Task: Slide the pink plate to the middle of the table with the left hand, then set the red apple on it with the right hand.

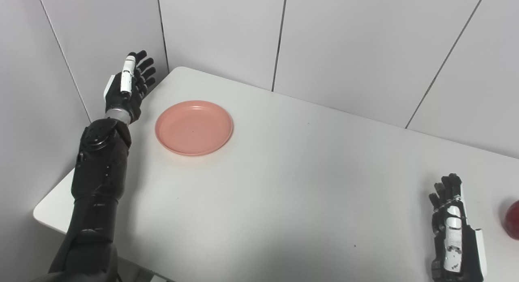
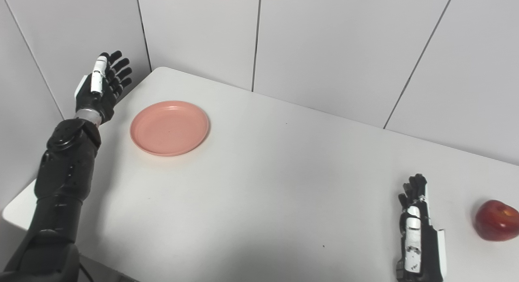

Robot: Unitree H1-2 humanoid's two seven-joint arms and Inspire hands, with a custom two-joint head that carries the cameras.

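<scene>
A pink plate (image 1: 194, 127) lies empty on the white table (image 1: 284, 184), toward its far left. My left hand (image 1: 129, 85) is open, raised over the table's left edge, just left of the plate and not touching it. A red apple (image 2: 496, 220) sits on the table at the right edge of view. My right hand (image 2: 417, 233) is open and rests low near the table's front right, a short way left of the apple, holding nothing.
Grey wall panels (image 1: 344, 38) stand close behind the table and along its left side, near my left hand. The table's near left corner (image 1: 40, 211) lies beside my left forearm.
</scene>
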